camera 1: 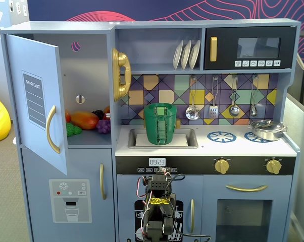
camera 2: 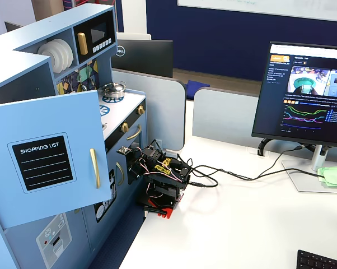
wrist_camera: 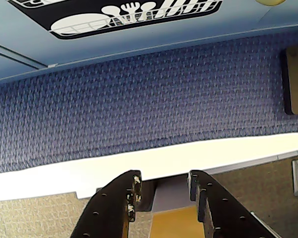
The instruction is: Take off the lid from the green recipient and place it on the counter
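A: Green recipient (camera 1: 160,124) stands upright in the sink recess of the counter (camera 1: 212,147), lid (camera 1: 160,107) on top.

B: Gripper (wrist_camera: 163,186) folded low before the cabinet, jaws slightly apart, empty. Target lies well above it, so reach upward first.

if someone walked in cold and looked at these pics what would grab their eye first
Probably the green recipient, standing in the sink recess of the white counter, bright against the tiled backsplash; whether its lid is on can't be told from here. Next, the open blue door on the left of that fixed view, showing toy fruit on a shelf. Below the counter the folded arm's gripper points at the floor, jaws slightly apart and empty.
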